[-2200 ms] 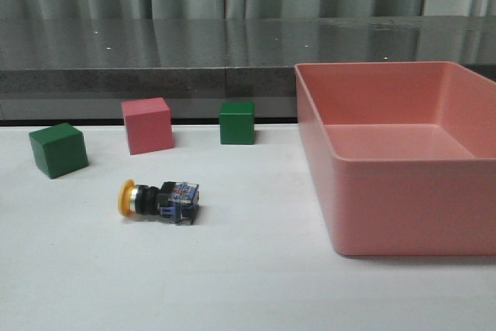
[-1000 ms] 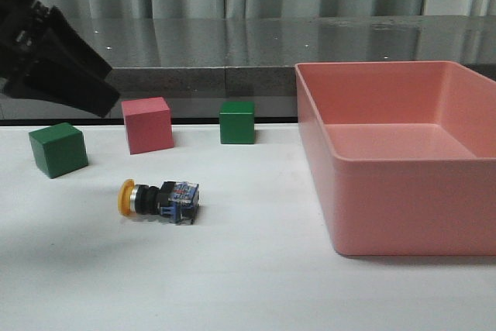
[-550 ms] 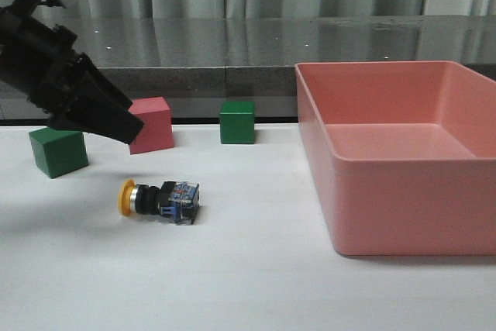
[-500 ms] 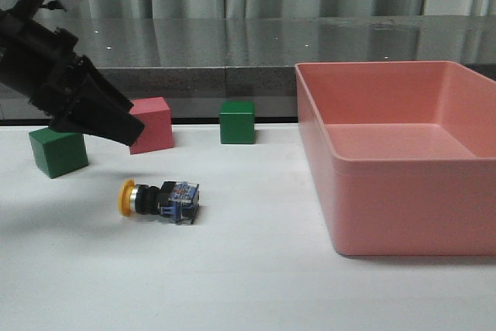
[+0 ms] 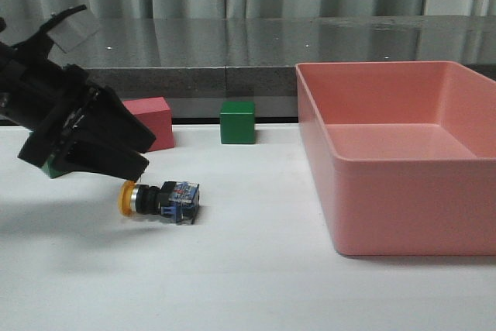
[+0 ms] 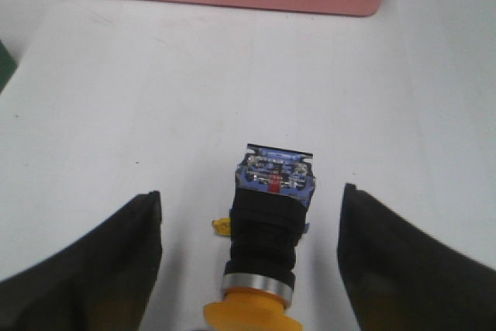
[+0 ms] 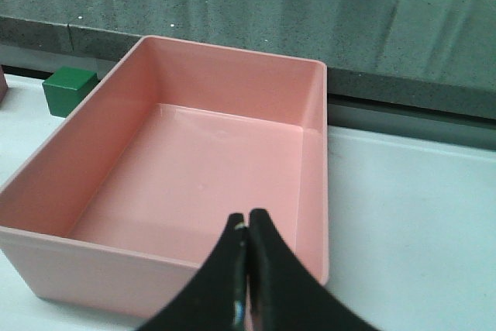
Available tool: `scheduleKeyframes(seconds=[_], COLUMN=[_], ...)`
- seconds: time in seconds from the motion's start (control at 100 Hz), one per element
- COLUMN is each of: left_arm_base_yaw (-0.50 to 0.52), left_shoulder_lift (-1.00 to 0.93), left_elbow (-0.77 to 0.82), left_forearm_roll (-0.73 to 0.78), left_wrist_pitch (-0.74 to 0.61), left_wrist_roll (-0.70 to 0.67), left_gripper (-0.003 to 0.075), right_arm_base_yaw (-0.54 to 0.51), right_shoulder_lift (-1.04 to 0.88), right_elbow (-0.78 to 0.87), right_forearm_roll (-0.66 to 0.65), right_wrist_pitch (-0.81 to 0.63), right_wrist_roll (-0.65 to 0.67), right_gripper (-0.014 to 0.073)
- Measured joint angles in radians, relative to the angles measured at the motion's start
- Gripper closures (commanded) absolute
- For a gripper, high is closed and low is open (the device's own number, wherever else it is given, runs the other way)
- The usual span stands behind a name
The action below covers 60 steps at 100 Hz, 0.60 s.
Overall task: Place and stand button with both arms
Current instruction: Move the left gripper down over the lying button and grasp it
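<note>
The button (image 5: 159,198) lies on its side on the white table, yellow cap to the left, blue-and-clear base to the right. My left gripper (image 5: 139,153) is open and hangs just above and left of it. In the left wrist view the button (image 6: 268,230) lies between my two spread black fingers (image 6: 85,269), touching neither, cap toward the camera; the gripper's middle (image 6: 252,195) is over its black body. My right gripper (image 7: 248,222) is shut and empty, above the near wall of the pink bin; it is out of the front view.
A pink bin (image 5: 387,215) stands on the right; it also shows in the right wrist view (image 7: 318,106). A pink cube (image 5: 155,118) and a green cube (image 5: 236,122) sit behind the button. Another green cube (image 5: 50,168) is mostly hidden by my left arm.
My left arm came in from the upper left and has moved down and right to just over the button, jaws open. The button and cubes have not moved.
</note>
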<state>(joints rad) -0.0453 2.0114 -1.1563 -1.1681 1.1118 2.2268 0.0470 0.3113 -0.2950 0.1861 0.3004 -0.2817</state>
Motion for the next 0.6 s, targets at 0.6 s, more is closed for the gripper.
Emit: scheduleKeyframes(seconds=[0.6], left_arm_base_yaw=[0.003], left_shoulder_lift=[0.145], left_elbow=[-0.008], left_forearm_roll=[-0.004], left_wrist_pitch=[-0.026], left_wrist_roll=[0.019], left_gripper=[0.0384], right_arm_base_yaw=[0.000], right_shoulder_lift=[0.000], right_elbow=[0.000], right_forearm_roll=[0.000], right_wrist_pitch=[-0.002], right_wrist_roll=[0.000], right_gripper=[0.0670])
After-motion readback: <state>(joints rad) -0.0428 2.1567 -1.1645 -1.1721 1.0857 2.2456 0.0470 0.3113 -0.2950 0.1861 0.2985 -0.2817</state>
